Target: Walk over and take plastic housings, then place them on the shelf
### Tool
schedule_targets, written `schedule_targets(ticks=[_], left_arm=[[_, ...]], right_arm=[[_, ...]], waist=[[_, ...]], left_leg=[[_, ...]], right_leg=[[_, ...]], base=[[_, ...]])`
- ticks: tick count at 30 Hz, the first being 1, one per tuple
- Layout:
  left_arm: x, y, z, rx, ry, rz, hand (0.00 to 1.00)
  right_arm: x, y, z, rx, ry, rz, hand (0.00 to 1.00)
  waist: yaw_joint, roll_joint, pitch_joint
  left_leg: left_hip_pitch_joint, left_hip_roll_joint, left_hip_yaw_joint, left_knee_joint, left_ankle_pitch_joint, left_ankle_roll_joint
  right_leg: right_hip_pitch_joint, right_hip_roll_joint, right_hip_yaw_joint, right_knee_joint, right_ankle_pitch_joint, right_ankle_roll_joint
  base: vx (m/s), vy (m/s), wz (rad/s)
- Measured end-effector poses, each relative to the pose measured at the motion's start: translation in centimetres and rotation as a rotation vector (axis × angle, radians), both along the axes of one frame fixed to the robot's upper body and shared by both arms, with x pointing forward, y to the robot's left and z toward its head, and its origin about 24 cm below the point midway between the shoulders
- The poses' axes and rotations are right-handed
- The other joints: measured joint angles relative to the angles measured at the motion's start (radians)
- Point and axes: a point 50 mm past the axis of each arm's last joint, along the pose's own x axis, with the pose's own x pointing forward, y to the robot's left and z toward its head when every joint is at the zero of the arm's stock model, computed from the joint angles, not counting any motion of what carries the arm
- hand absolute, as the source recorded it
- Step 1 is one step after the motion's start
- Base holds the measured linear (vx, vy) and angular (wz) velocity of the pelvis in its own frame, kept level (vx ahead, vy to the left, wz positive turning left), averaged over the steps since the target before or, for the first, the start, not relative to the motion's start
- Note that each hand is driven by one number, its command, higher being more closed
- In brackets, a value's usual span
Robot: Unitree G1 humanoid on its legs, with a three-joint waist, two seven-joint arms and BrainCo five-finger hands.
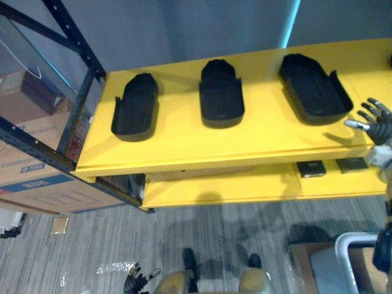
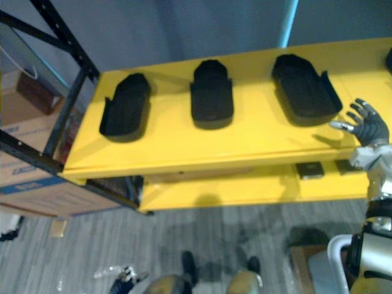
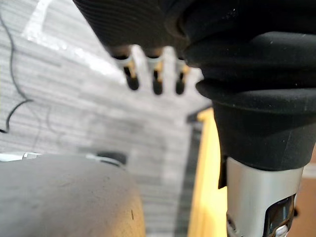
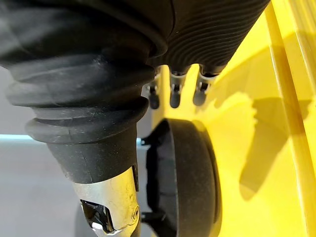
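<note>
A grey striped floor [image 1: 245, 223] meets a blue-grey wall [image 1: 184, 30] and dark rack [image 1: 81, 105] (cardboard boxes [image 1: 37, 184] inside).

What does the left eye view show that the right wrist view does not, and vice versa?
Extra in the left eye view: the left housing, the middle housing, cardboard boxes, and the left hand low by the floor. Extra in the right wrist view: a close, edge-on look at the rim of the right housing. Shared: the yellow shelf, that right housing, and the open right hand near it.
</note>
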Motion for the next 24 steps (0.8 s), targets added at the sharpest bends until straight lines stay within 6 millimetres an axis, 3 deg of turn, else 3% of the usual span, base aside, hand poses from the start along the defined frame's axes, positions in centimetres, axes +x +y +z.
schedule_targets(ticks=[15,20,24], left_arm=[[0.4,-0.7,0.0,-0.008,-0.006,-0.035,0.00],[2.4,-1.3,0.6,-0.015,-0.066,-0.066,0.00],[3.7,-1.5,1.1,-0.020,-0.124,-0.079,0.00]], right_arm=[[0.3,-0.3,0.9,-0.017,-0.037,-0.114,0.00],[1.1,0.1,4.0,-0.023,-0.129,-0.089,0.00],[1.0,0.2,4.6,-0.032,-0.162,-0.064,0.00]], waist=[[0.001,0.033,-0.008],[0.003,0.058,0.041],[-0.001,0.060,0.071]], left_leg=[[-0.032,-0.002,0.003,0.000,0.000,0.000],[-0.042,-0.005,0.027,0.000,0.001,0.001],[-0.043,-0.008,0.029,0.001,0.002,0.003]], right_leg=[[-0.044,-0.003,0.008,0.020,-0.003,-0.004],[-0.095,-0.009,0.041,0.082,-0.018,-0.006],[-0.132,-0.014,0.056,0.143,-0.053,-0.009]], base=[[0.00,0.001,0.00],[-0.01,0.017,-0.13],[-0.02,0.002,-0.02]])
